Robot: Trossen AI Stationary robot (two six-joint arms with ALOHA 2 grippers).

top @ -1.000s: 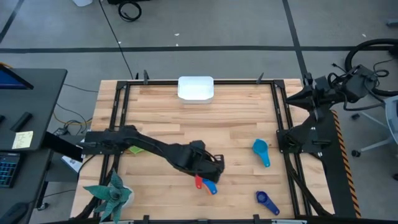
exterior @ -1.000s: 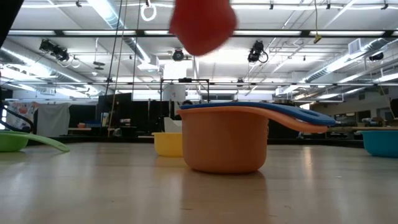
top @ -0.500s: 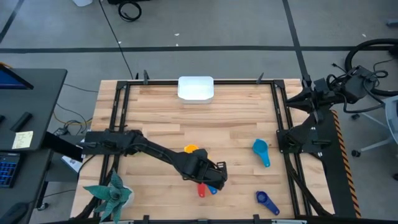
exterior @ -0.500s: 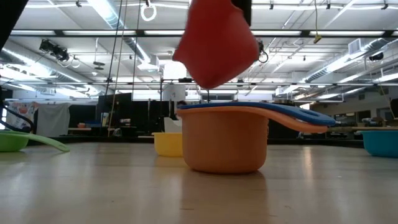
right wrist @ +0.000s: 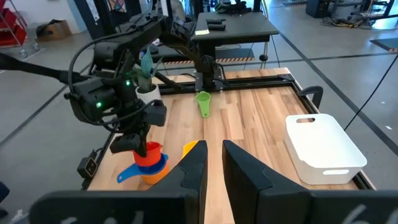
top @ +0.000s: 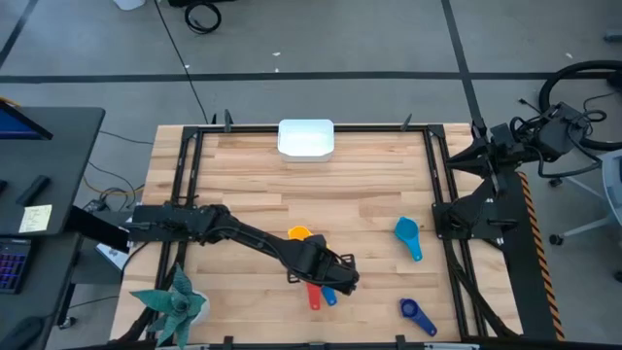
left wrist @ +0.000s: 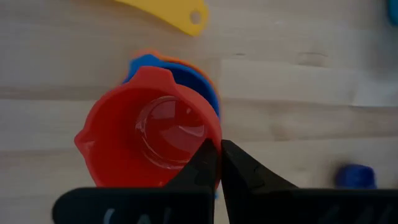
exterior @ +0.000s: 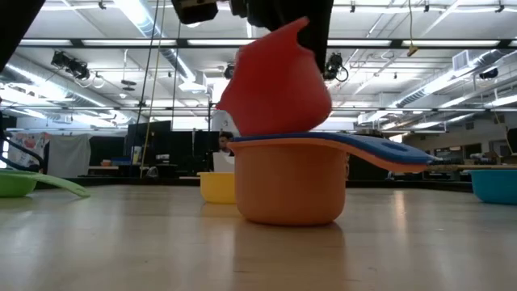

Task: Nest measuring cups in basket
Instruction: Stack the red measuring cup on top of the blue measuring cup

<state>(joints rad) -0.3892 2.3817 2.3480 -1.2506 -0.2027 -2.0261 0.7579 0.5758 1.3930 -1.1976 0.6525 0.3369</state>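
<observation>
Your left pincer [left wrist: 217, 163] is clamped on the rim of the red cup [left wrist: 149, 130], tilted just above the bright blue cup [left wrist: 186, 74] nested in the orange cup [exterior: 291, 186]. The white basket [top: 306, 138] sits at the desk's [top: 369, 185] far edge. Your right pincer [right wrist: 214, 163] waits off to the side, fingers slightly apart, empty.

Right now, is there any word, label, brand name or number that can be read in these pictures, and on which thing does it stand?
No text can be read in any view.
Yellow note on the side desk: writing too small to read.
Red cup in the left hand: no marking visible.
White basket: plain.
</observation>
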